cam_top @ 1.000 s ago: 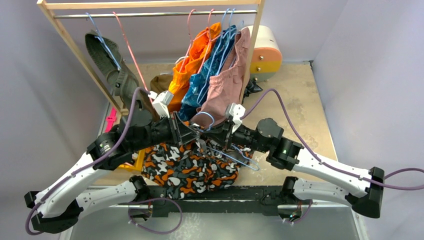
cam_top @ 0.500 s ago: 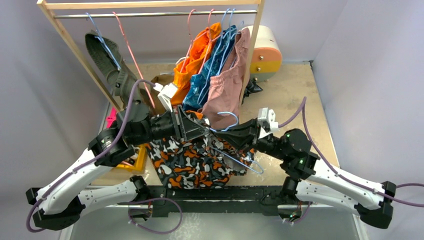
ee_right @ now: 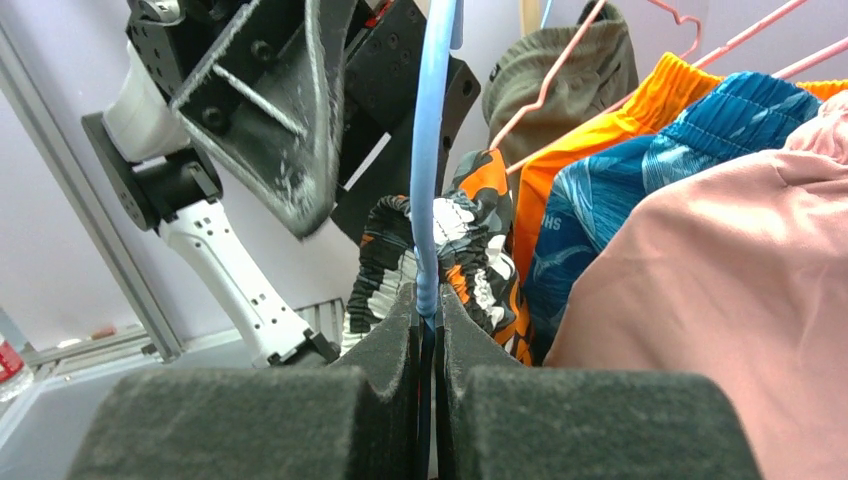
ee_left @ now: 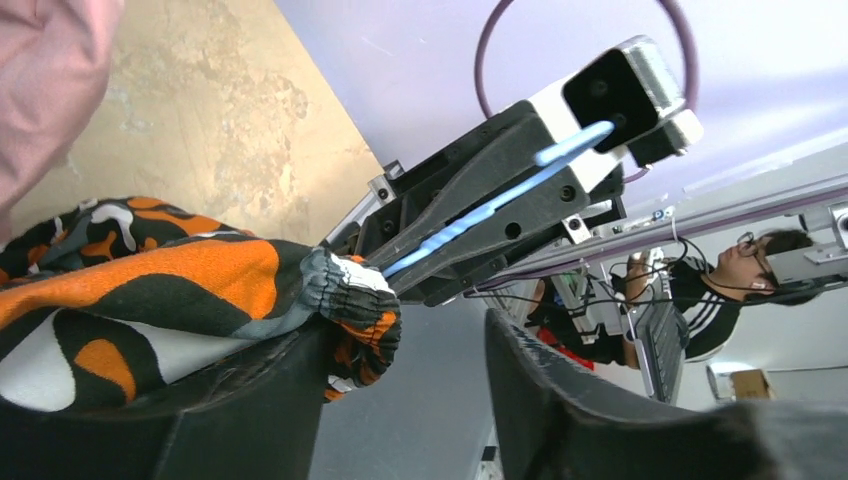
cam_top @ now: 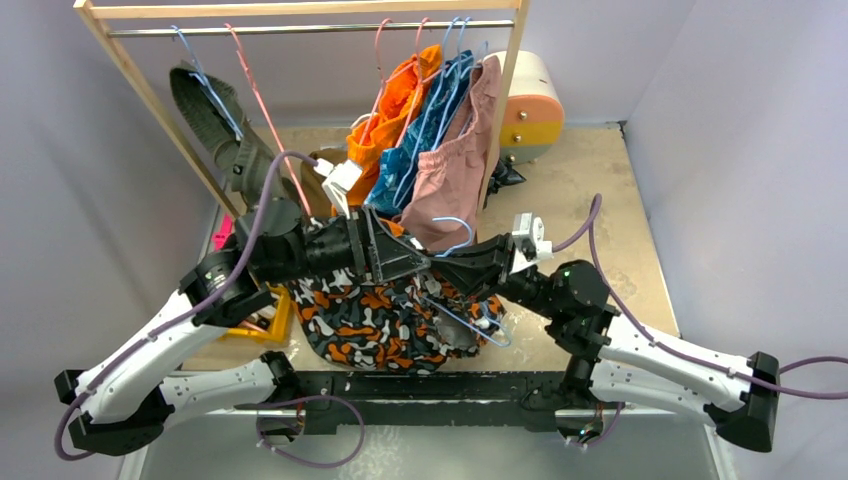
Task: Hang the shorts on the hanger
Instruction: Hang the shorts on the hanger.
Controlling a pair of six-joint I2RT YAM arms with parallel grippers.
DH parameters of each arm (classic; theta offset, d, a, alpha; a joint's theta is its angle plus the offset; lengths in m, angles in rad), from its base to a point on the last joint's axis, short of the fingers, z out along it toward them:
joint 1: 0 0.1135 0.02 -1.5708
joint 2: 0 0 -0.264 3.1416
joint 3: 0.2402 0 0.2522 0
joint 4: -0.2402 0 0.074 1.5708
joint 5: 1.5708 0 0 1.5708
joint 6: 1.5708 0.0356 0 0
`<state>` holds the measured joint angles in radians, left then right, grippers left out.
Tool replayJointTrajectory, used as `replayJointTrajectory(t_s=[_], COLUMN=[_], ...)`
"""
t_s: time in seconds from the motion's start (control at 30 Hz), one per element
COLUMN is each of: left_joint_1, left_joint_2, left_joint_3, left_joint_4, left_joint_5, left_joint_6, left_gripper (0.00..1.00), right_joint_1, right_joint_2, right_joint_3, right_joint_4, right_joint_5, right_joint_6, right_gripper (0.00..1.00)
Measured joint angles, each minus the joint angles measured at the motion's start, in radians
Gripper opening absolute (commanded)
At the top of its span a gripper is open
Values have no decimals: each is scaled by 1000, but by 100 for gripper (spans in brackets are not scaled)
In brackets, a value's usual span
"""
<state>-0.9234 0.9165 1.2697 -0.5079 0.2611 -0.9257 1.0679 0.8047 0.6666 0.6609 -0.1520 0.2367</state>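
The camouflage shorts (cam_top: 375,322) hang in a bunch between the two arms, low over the table. My left gripper (cam_top: 408,262) is open; in the left wrist view (ee_left: 410,400) the shorts' elastic waistband (ee_left: 345,305) rests against the outside finger with a wide gap beside it. My right gripper (cam_top: 447,272) faces it, shut on the light-blue wire hanger (cam_top: 462,318). The right wrist view shows the pads (ee_right: 400,330) pinching the hanger wire (ee_right: 433,180), with the waistband (ee_right: 465,250) wrapped around the wire just beyond the right gripper (ee_right: 430,312).
Behind stands a wooden clothes rack (cam_top: 300,28) carrying orange shorts (cam_top: 385,130), blue shorts (cam_top: 415,160), dusty-pink shorts (cam_top: 455,170) and an olive garment (cam_top: 225,140). A white, orange and yellow drawer box (cam_top: 530,100) sits back right. A yellow bin (cam_top: 275,320) lies under the left arm.
My left gripper has opened and let go of the waistband. The right arm swung its wrist round and lifted the hanger; both grippers drifted slightly right.
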Motion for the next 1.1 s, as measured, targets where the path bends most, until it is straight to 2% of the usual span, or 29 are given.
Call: replayJointTrajectory(t_s=[0.1, 0.23, 0.67, 0.93, 1.1], left_joint_1=[-1, -1, -1, -1, -1], left_joint_2=[0, -1, -11, -76, -151], left_joint_3=[47, 132, 326, 396, 398], left_joint_4=[-27, -64, -100, -16, 52], left_joint_5=[1, -6, -26, -35, -59], left_joint_6=[12, 38, 117, 224, 349], left_gripper=[68, 73, 75, 75, 74], right_joint_1=[0, 0, 4, 4, 5], right_joint_2=[-1, -12, -26, -156, -260], right_joint_3=[-24, -38, -69, -69, -47], right_joint_4=[63, 133, 347, 293, 151], right_joint_5=[0, -4, -47, -76, -84], right_joint_6=[24, 56, 155, 148, 125], right_gripper=[0, 0, 0, 0, 0])
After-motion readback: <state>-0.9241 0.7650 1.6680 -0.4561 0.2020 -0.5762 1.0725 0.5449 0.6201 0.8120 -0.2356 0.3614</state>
